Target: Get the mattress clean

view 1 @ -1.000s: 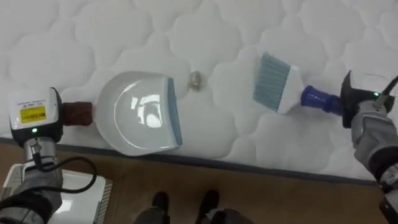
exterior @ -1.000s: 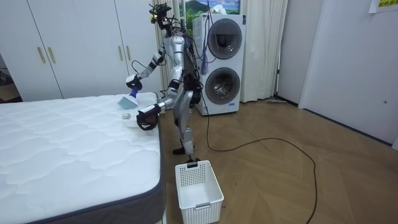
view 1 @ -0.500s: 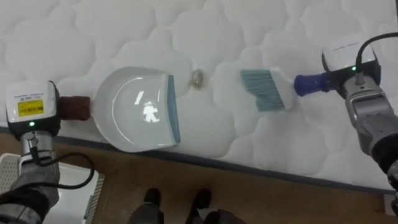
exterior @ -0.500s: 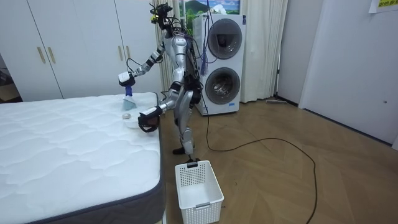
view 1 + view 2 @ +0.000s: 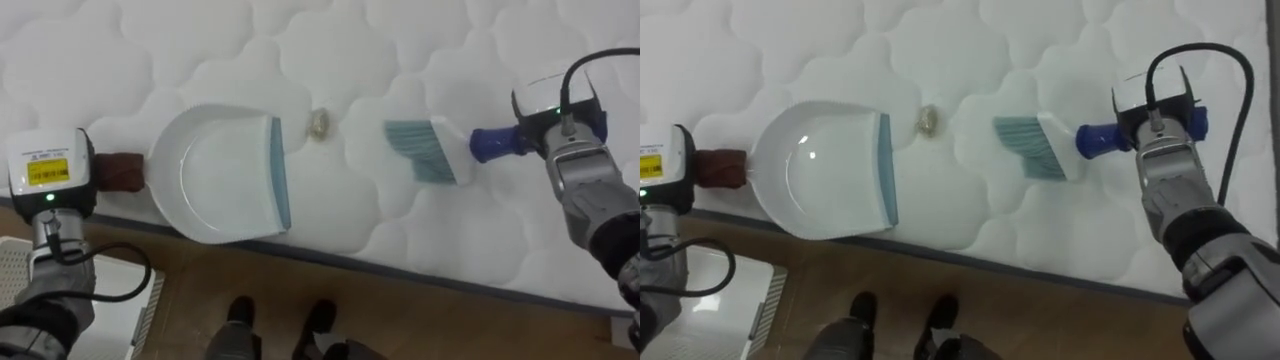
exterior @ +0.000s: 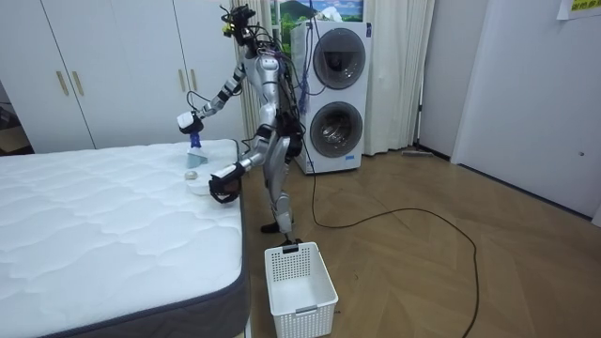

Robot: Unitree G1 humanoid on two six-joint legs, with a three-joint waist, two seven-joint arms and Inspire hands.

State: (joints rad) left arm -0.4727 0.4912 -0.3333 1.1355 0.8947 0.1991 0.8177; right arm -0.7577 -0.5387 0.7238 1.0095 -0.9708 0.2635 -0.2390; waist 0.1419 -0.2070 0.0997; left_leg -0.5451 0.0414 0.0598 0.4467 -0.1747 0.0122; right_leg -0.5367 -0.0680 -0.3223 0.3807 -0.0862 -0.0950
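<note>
Bed: white quilted mattress [image 5: 330, 40] with a dark band along its edge. The robot stands on the wooden floor at the long edge near one corner and leans over it.
Wardrobe: white doors [image 6: 113, 66] behind the bed.
Washing machines: two stacked white units [image 6: 333, 94] behind the robot.
Basket: white, slotted [image 6: 299, 282], on the floor off the bed's corner, close beside the mattress.
Dustpan: white with a blue-grey lip [image 5: 225, 175], lying flat at the mattress's near edge, lip turned to the robot's right, brown handle running left.
Brush: pale teal bristles, white head, blue handle [image 5: 425, 150], further in from the near edge, with its bristles pointing at the dustpan.
Left hand: [image 5: 52, 180] at the near edge, at the end of the dustpan's brown handle. A white housing hides the grip, so I cannot tell how it holds.
Right hand: [image 5: 555, 100] over the mattress on the brush's blue handle. Its grip is covered in the same way, so I cannot tell.
Scrap: small tan lump [image 5: 320, 123] on the mattress between lip and bristles, just beside the lip's far end and touching neither.
</note>
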